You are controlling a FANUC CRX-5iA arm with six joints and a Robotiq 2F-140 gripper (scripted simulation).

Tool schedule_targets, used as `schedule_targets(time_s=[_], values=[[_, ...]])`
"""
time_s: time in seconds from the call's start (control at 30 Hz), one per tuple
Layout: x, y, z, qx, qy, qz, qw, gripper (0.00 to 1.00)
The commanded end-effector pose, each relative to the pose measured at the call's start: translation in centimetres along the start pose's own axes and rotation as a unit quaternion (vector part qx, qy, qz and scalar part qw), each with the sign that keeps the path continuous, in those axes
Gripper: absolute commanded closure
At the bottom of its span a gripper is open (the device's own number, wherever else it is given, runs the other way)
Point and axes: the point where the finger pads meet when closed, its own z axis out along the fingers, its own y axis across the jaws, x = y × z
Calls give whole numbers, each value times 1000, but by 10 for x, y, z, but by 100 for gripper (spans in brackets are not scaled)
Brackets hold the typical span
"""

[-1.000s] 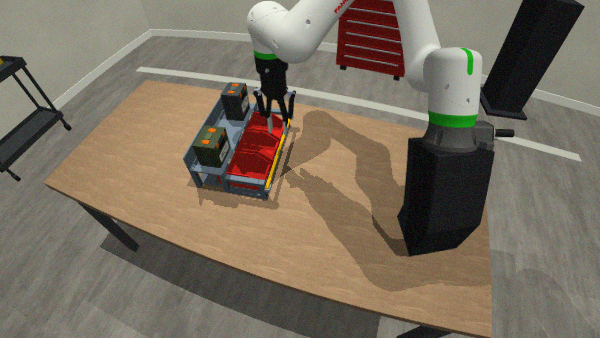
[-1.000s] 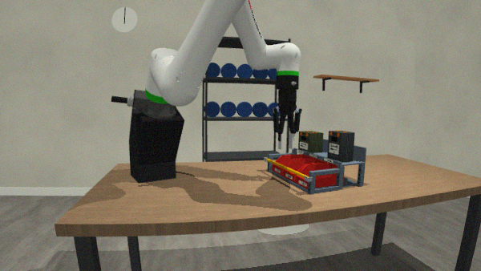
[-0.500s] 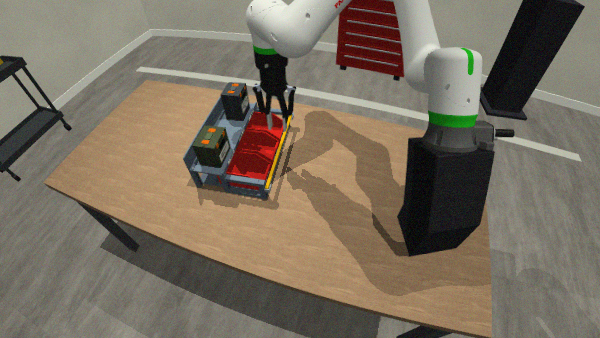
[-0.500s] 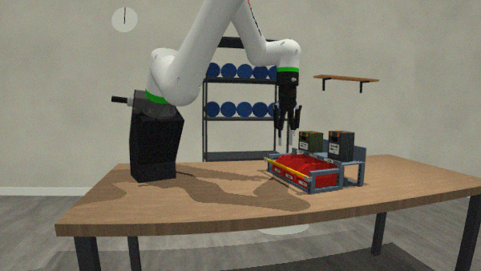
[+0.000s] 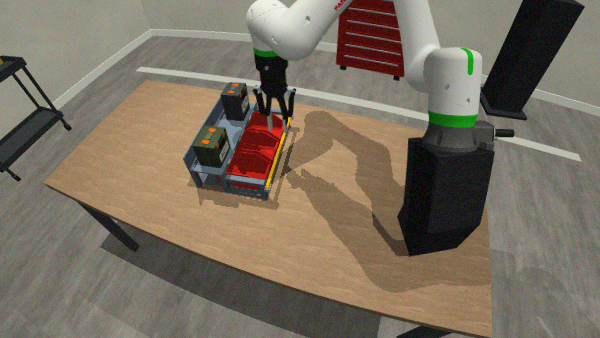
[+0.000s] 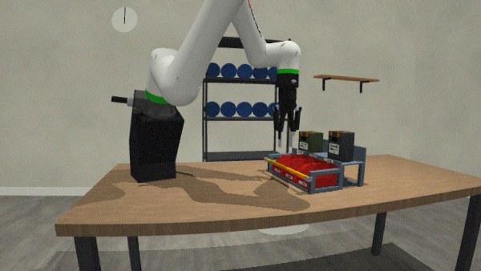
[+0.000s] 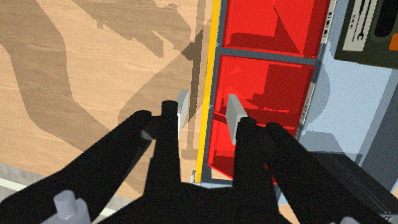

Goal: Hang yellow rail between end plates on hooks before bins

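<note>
1. Wrist view, nearest first: the black end effector [image 7: 206, 116] fills the lower half, its two grey fingertips standing partly apart with nothing between them. It hangs above the rack and touches nothing.
2. Just below the gap, the yellow rail [image 7: 209, 85] runs as a straight line up the picture, along the front edge of the blue-grey rack frame [image 7: 267, 56]. The light wooden surface [image 7: 90, 75] lies on one side of it and the red bins [image 7: 260, 80] on the other. The hooks and their end plates are too small to make out here, so I cannot tell whether the rail sits between the plates.
3. Exterior view: the rail [image 6: 287, 167] lies level along the front of the rack [image 6: 341, 173], raised off the surface [image 6: 208, 208]. The end effector [image 6: 287, 133] points straight down, well above the rail's left end in this view.
4. Behind the bins [image 6: 309, 164], two dark boxes [image 6: 341, 145] with orange tops stand side by side on the rack's raised rear shelf.
5. Top view: the rail [image 5: 276, 157] lines the side of the rack facing the arm's black pedestal [image 5: 442, 200], and the end effector [image 5: 274, 111] hovers over its far end.
6. Farther off in the exterior view, a dark shelf unit [image 6: 205, 120] carrying blue discs stands by the wall, with a small wooden wall shelf [image 6: 345, 78] to one side and a round clock [image 6: 124, 19] higher up.
7. In the top view, a red tool cabinet [image 5: 372, 35] stands on the floor beyond the surface [image 5: 150, 200].
</note>
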Motion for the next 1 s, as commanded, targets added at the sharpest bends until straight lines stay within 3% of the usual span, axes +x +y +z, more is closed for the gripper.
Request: schedule_targets(time_s=[0.0, 0.97], values=[[0, 0, 2, 0, 0, 0, 1000, 70], [0, 0, 7, 0, 0, 0, 1000, 70]])
